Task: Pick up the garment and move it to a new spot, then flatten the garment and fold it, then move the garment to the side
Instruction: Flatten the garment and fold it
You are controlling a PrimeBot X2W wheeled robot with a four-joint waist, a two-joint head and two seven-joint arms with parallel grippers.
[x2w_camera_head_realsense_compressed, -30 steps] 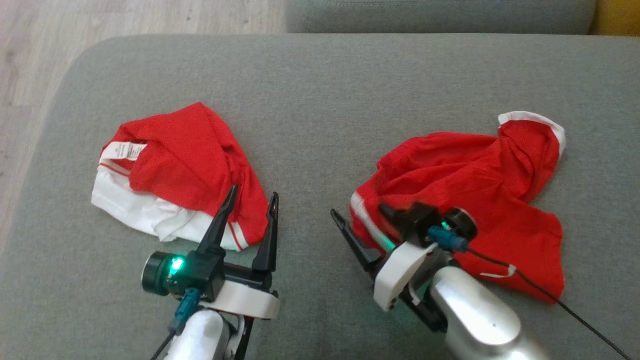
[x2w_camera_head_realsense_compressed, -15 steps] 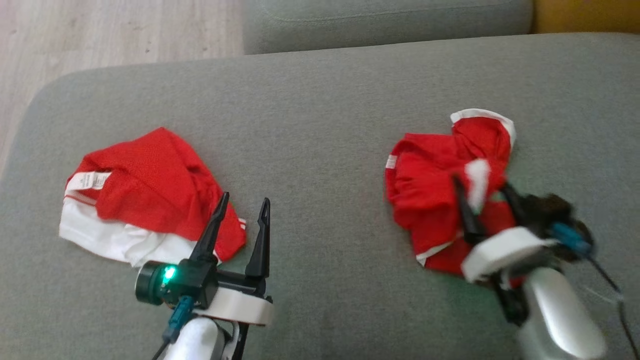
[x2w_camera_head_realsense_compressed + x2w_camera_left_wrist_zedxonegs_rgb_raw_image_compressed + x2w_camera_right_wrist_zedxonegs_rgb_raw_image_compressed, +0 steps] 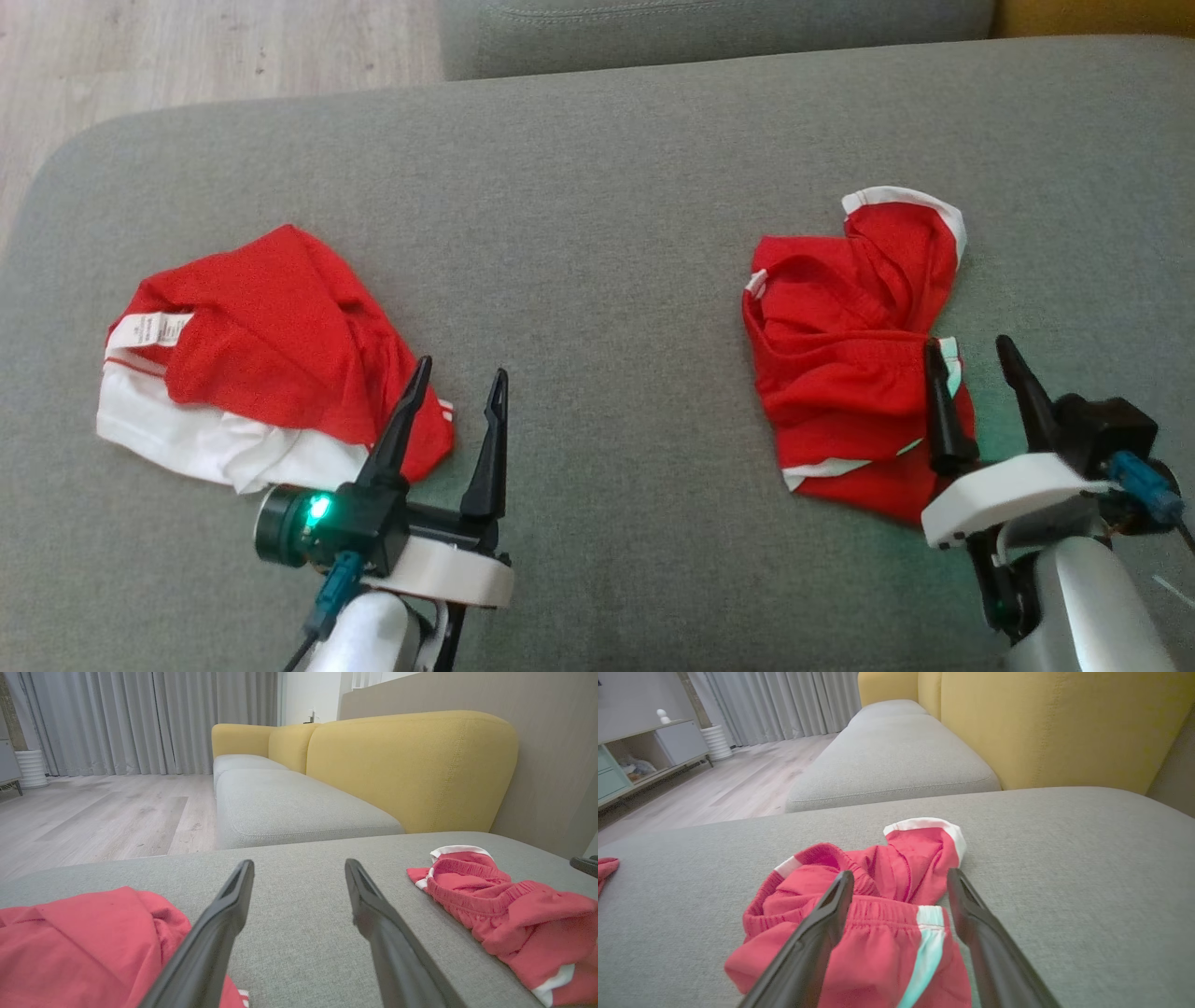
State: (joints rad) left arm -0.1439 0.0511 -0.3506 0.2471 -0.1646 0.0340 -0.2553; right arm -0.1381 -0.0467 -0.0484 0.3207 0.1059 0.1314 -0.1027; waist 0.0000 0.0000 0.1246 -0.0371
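**Operator:** Where is the garment?

**Me:** The crumpled red fabric shorts with white trim (image 3: 840, 373) lie bunched in a heap on the right half of the broad grey upholstered sofa seat (image 3: 597, 205). One white-edged leg opening points away from me, and the gathered waistband is folded over on top.

**Operator:** And your right end effector?

**Me:** My right end effector (image 3: 967, 343) sits at the near right edge of that heap with its jaws wide apart and nothing between them. In the head view one finger overlaps the red cloth and the other is over bare grey fabric. In my right wrist view the two fingers straddle the white side stripe (whether a tip touches the cloth, I cannot tell).

**Operator:** The left one?

**Me:** My left end effector (image 3: 463, 366) is also spread open and empty. It is over the seat, just beside the near right corner of a second piece, a rumpled red-and-white cloth garment with a white sewn-in label (image 3: 252, 364), which lies on the left half, well apart from the shorts.

**Operator:** Surroundings?

**Me:** A mustard-yellow padded backrest (image 3: 411, 765) is behind the seat and pale wooden flooring (image 3: 187, 47) to the far left.
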